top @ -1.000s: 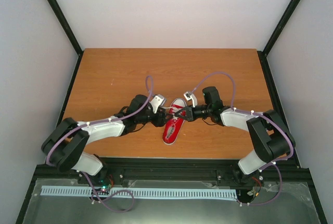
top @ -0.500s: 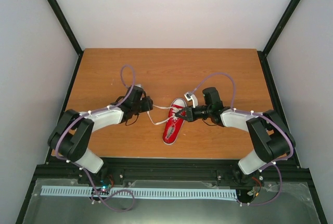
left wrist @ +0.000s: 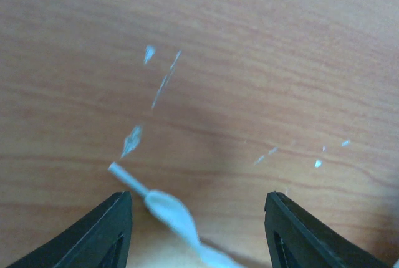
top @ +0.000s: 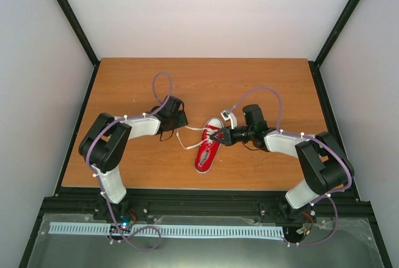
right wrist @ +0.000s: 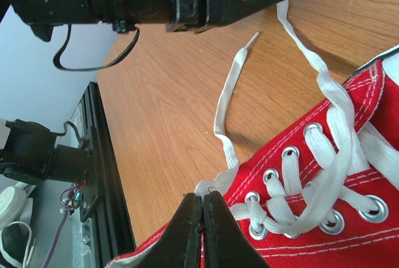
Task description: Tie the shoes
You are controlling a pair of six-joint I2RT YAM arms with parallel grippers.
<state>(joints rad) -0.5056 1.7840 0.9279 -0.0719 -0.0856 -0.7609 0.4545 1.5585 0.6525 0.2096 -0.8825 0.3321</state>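
Pointing away from your arm bases: toe of red sneaker (top: 206, 153), long axis near-far. Left claw (left wrist: 196, 201) open over lace (left wrist: 163, 207); right claw (right wrist: 202, 204) closed.

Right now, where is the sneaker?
Top view, middle of the table: the sneaker lies toe away, right gripper at its laces, left gripper apart on its left.
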